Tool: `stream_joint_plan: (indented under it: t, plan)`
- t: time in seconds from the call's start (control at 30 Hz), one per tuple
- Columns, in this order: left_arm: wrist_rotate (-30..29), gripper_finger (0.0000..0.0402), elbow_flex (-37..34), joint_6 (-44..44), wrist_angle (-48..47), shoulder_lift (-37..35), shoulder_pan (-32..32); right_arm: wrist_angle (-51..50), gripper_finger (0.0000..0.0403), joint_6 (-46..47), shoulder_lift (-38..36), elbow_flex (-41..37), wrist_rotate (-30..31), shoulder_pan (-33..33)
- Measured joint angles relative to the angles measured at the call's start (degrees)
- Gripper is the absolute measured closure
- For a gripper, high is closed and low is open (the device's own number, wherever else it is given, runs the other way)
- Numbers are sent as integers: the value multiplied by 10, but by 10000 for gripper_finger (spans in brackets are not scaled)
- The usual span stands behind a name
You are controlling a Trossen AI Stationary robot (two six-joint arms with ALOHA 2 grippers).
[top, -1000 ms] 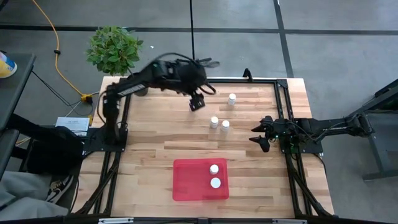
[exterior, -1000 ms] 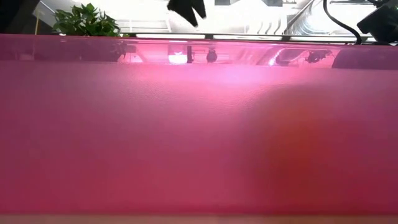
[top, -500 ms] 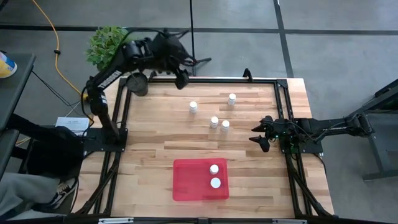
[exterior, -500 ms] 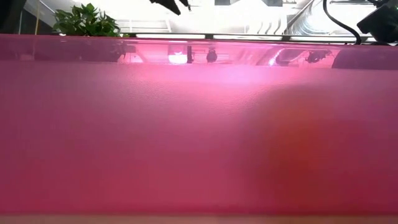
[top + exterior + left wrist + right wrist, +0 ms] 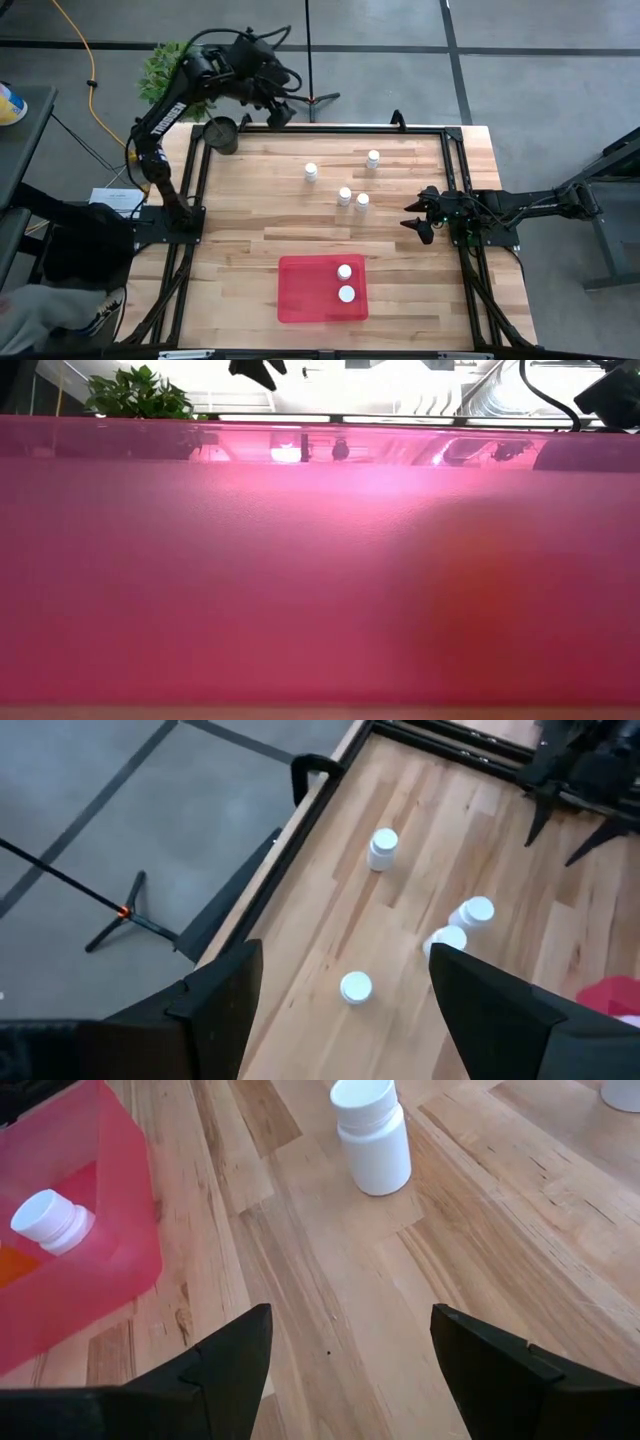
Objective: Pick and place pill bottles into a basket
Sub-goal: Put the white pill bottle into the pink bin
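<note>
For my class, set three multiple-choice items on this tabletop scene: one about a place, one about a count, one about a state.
1. Where is the left gripper?
A. Above the table's far edge, near the plant
B. Inside the tray
C. Beside the right gripper

2. How many pill bottles stand in the red tray?
A. None
B. Two
C. Four

3. The left gripper's jaws are:
A. Shut on a bottle
B. Open, holding nothing
C. Shut, empty

Answers: 1 A, it hangs by the plant. 2 B, two white caps show inside. 3 B, the wrist view shows empty fingers apart.
</note>
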Motion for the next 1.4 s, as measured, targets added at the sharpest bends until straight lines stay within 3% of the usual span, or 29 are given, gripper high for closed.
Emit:
stream_joint_plan:
  t: [0.37, 0.9, 1.17, 1.4]
  plan:
    - [16, 82, -10, 9, -3, -39, 38, 0, 139, 0, 0, 0, 8, 0]
    - [40, 82, -305, 29, 90, -37, 37, 0, 139, 4, 0, 0, 9, 0]
    - [58, 82, -378, 25, 182, -37, 27, 0, 139, 3, 0, 0, 9, 0]
    - [32, 82, -428, 40, 245, -36, -2, 0, 139, 2, 0, 0, 10, 0]
